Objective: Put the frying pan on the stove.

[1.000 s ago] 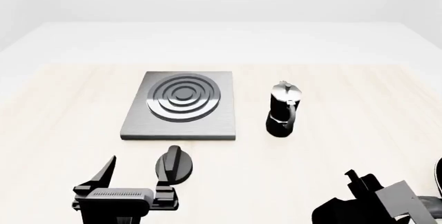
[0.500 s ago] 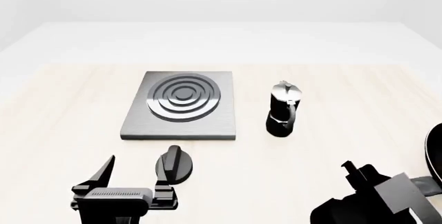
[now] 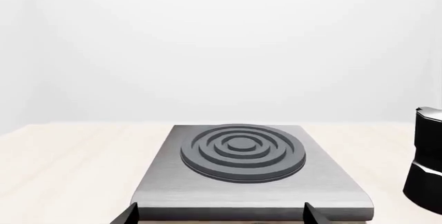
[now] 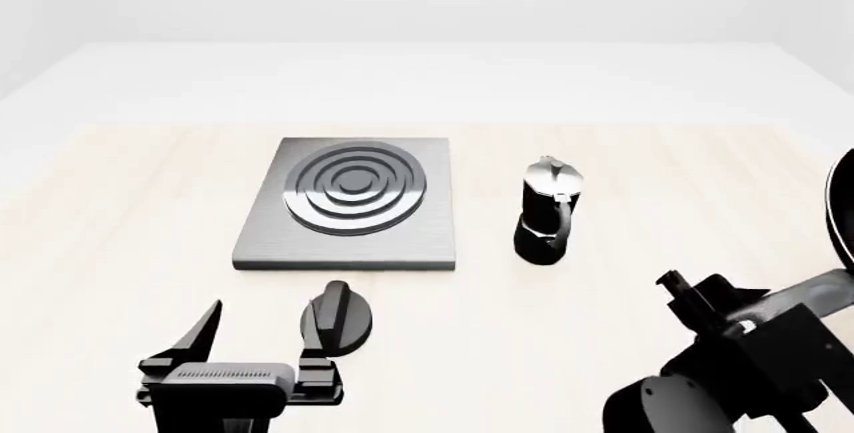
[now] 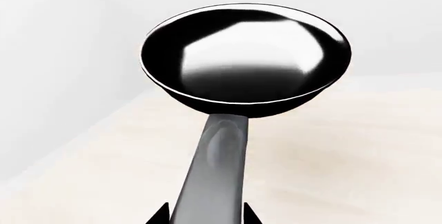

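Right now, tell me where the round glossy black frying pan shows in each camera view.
Head view: only an arc of the round glossy black frying pan shows at the right edge.
Left wrist view: not in it.
Right wrist view: fills the upper middle, its handle running down to the right gripper.
Shared landmark: the pale wooden table, seen in all three.

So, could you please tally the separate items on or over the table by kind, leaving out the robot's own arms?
Frying pan: 1
Stove: 1
Moka pot: 1
Round knob: 1
Total: 4
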